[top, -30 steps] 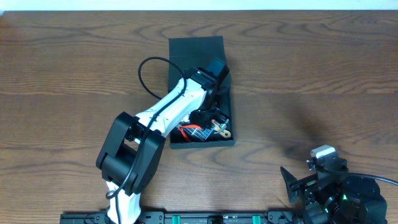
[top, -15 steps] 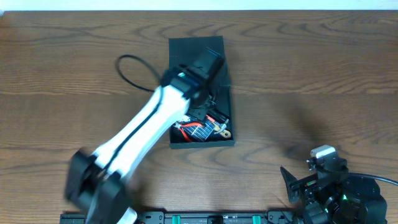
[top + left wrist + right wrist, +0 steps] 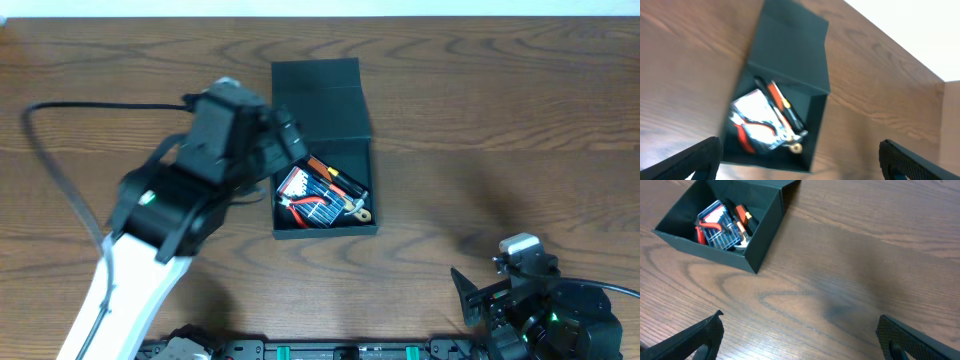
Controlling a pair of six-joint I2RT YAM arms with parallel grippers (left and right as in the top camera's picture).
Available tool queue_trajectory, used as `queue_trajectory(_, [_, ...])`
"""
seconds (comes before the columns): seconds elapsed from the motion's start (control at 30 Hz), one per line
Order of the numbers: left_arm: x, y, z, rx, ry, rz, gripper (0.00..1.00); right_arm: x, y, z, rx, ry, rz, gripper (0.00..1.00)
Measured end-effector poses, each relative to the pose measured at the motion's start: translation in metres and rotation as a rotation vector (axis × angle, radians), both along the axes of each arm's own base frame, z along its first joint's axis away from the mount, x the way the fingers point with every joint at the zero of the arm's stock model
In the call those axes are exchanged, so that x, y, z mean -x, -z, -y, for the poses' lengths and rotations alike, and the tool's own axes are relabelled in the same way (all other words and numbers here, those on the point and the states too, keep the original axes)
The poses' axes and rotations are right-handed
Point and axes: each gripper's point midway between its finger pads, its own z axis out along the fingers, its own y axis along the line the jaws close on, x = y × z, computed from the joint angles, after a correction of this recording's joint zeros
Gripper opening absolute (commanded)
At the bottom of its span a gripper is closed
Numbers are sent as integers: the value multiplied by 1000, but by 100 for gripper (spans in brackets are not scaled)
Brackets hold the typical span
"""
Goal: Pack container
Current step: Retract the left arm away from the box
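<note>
Both gape wide, empty: left gripper (image 3: 799, 150) over the container (image 3: 318, 90) near the table's (image 3: 500, 100) middle, right gripper (image 3: 799, 322) at near-right corner

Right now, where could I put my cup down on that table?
The widest bare stretch of table is right of the container, from the far edge down to the right arm. The strip in front of the container is also bare. Crowded: inside the container, packed with tools, and its left side, where the left arm hangs over.
</note>
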Motion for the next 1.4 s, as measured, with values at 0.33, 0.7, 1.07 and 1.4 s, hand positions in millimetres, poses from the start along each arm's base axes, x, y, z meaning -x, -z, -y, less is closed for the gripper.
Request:
queue_trajectory(0.33, [43, -46, -29, -35, 70, 175, 99, 0, 0, 0, 0, 0, 0, 99])
queue_trajectory(0.7, [66, -27, -40, -97, 96, 83, 99, 0, 0, 0, 0, 0, 0, 99])
queue_trajectory(1.07, [62, -21, -38, -110, 101, 58, 98, -15, -24, -7, -42, -10, 109, 99])
queue_trajectory(1.4, [45, -30, -46, -98, 50, 107, 99, -50, -107, -36, -276, -57, 381, 99])
